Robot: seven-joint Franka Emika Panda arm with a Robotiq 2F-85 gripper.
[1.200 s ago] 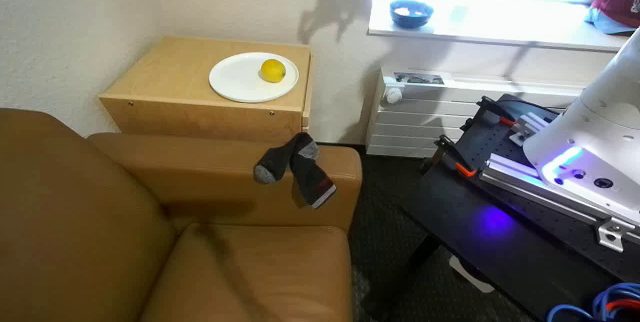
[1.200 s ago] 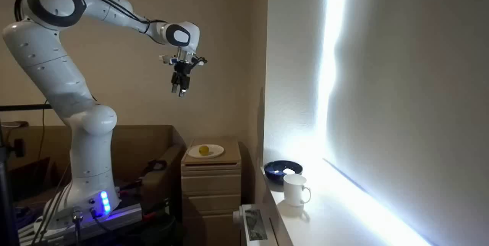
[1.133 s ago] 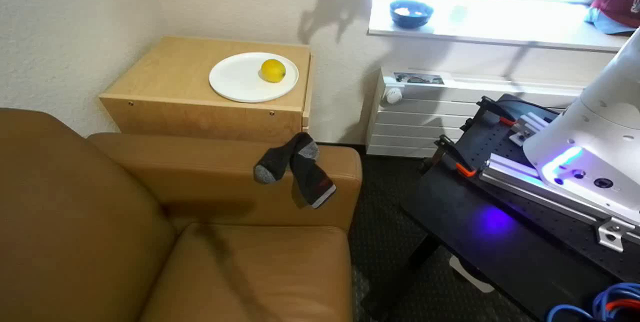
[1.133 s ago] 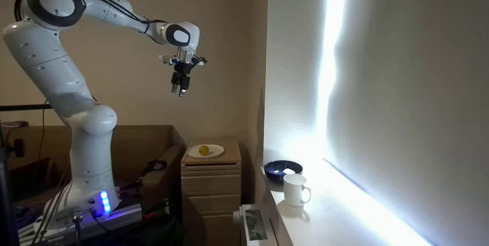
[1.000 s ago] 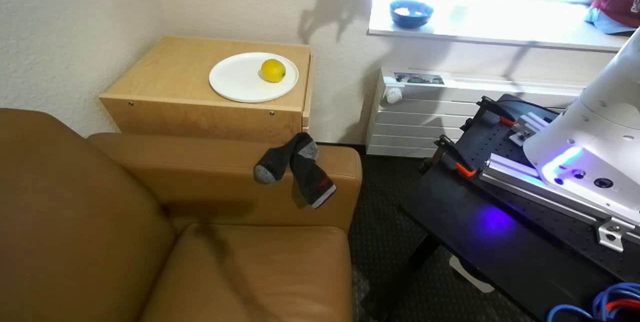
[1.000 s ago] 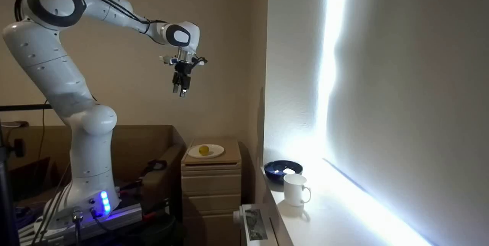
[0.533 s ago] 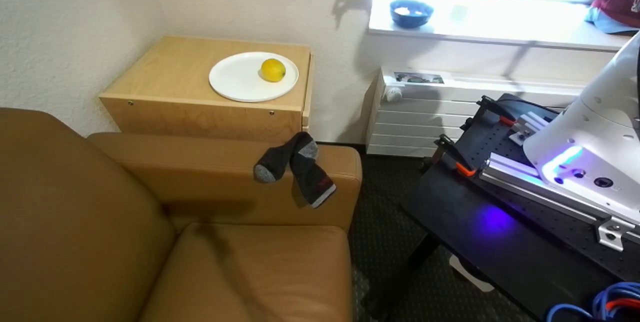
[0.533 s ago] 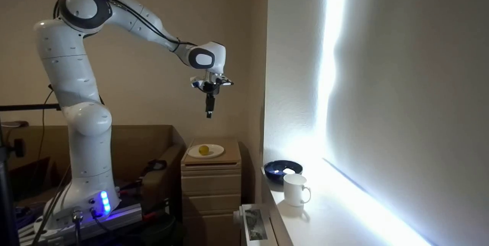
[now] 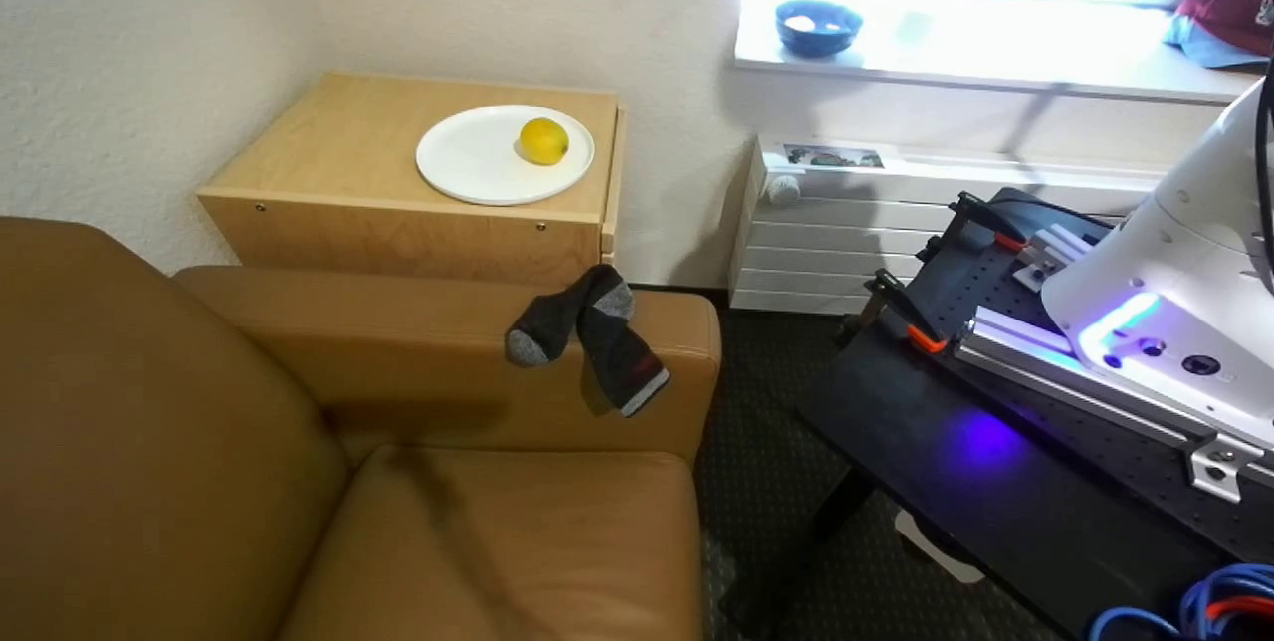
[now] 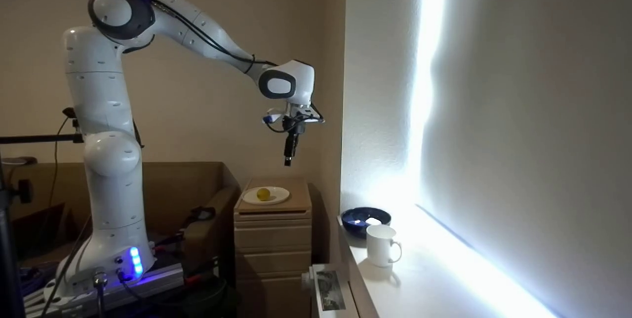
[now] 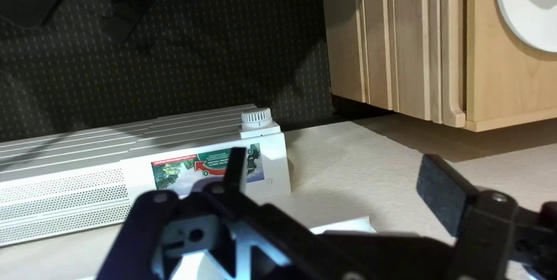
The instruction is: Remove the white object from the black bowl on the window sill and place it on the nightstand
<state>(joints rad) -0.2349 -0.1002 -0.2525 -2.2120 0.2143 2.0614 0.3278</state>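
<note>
Well left of the gripper and lower, in an exterior view, sits a brown leather sofa. Lower than the gripper and slightly left stands the light-wood nightstand, bearing a round white plate with a lemon. The gripper points downward, its fingers spread wide in the wrist view. To its right and lower lies the window sill; there the dark-blue bowl holds the white object, and a white mug stands upright just beside the bowl.
</note>
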